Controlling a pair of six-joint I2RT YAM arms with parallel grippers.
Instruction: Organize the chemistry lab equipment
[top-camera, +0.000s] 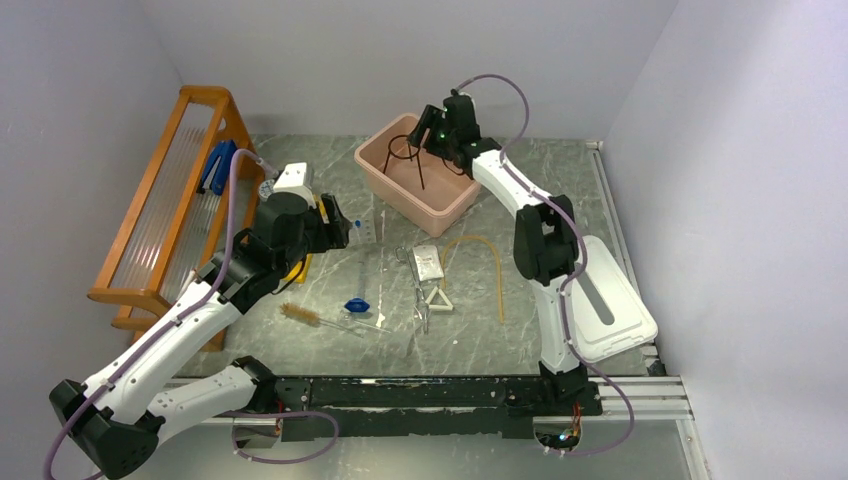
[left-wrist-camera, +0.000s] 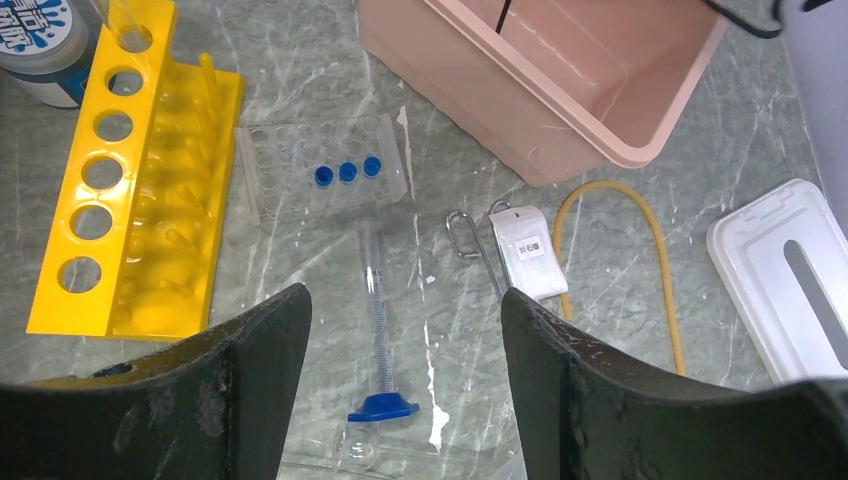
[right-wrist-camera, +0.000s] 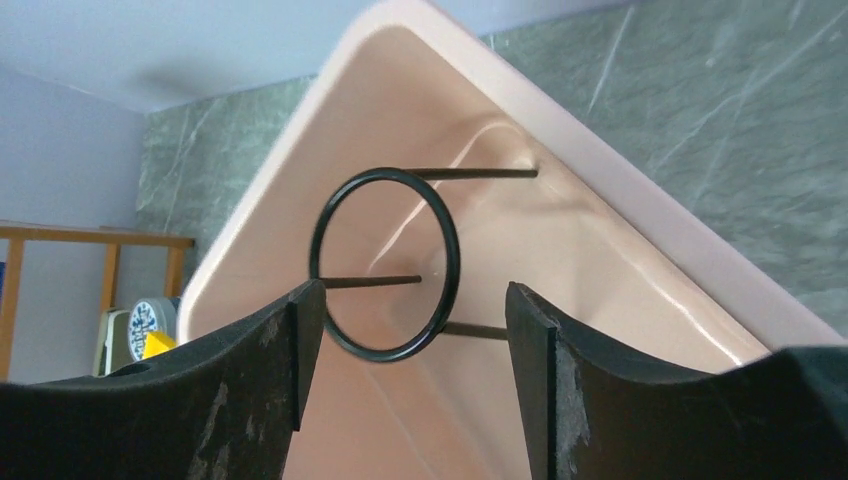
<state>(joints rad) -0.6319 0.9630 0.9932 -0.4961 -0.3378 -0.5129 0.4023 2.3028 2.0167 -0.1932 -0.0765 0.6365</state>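
Where the black wire tripod (right-wrist-camera: 370, 282) stands: upright inside the pink tub (right-wrist-camera: 640, 230), with its ring on top.
Right jaws: released and spread wide above the tub. The tripod's ring shows between them. Its rim runs just beside one finger, and I cannot tell if they touch.
Left jaws: spread wide too, grasping nothing, hanging over the bench (left-wrist-camera: 250, 260) above a clear tube with a blue end (left-wrist-camera: 378, 320).
Around the left jaws: yellow tube rack (left-wrist-camera: 130, 200) on the left, then a small clear rack (left-wrist-camera: 290, 180) holding three blue-capped tubes (left-wrist-camera: 346, 172); metal tongs (left-wrist-camera: 470, 240) and tan rubber tubing (left-wrist-camera: 655, 250) on the right.
Edges: the tub sits at the far side of the bench. The white lid (left-wrist-camera: 760, 270) lies at the right edge, and a wooden rack (top-camera: 128, 294) stands along the left wall.
Open room: a strip of bare bench between the clear tube and the tongs.
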